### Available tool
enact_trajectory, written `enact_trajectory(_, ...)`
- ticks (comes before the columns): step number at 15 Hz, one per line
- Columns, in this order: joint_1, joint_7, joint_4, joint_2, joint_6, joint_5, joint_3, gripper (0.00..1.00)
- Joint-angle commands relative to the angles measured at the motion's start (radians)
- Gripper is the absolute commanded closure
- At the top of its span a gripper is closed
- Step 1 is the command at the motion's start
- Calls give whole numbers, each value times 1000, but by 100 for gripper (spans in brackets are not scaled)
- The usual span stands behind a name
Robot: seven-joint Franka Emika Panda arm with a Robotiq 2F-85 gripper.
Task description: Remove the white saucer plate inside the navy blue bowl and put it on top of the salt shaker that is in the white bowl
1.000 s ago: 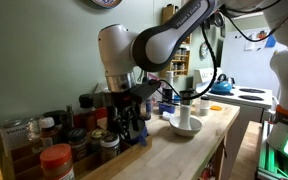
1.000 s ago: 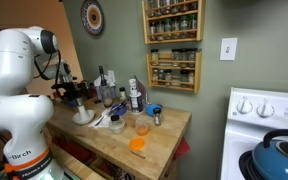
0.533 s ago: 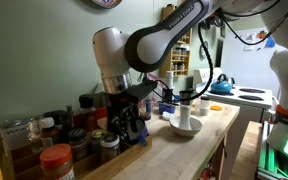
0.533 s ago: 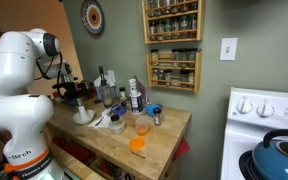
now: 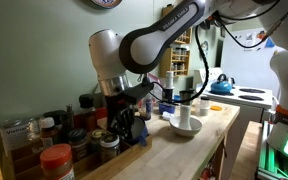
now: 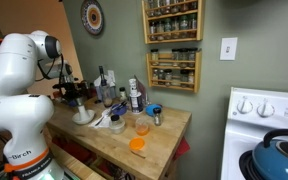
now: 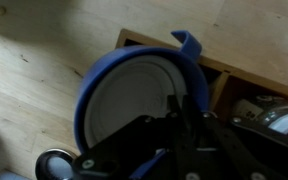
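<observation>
Wrist view shows the gripper [image 7: 184,108] coming in from the bottom edge, its dark fingers [image 7: 174,105] down at the right-hand side of the navy blue bowl [image 7: 84,95]. They reach over the white saucer plate [image 7: 129,95], which lies flat inside the bowl and fills most of its mouth. Whether the jaws are clamped on the saucer's edge, on the bowl's rim, or merely drawn near cannot be told, since the dark gripper body hides the tips. The bowl sits in the end of a wooden box on the worktop.

In an exterior view the gripper [image 5: 124,120] hangs low at the back edge of the worktop, just beside a crowd of jars and bottles [image 5: 44,140]. Well apart from it, nearer the middle of the worktop, the salt shaker [image 5: 183,108] stands upright in the white bowl [image 5: 184,127], its top uncovered. A blue kettle [image 5: 220,85] rests on the stove beyond.
</observation>
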Motion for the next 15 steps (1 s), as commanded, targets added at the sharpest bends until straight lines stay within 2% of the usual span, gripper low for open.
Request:
enact_trajectory(1, 25, -14, -23, -46, -1, -14, -12, 100)
enact_trajectory(5, 43, -21, -24, -71, -31, -49, -15, 100)
enact_trajectory(9, 47, -45, -2, -41, -58, -42, -15, 100)
enact_trajectory(15, 43, -55, 11, 0, -22, -40, -29, 100)
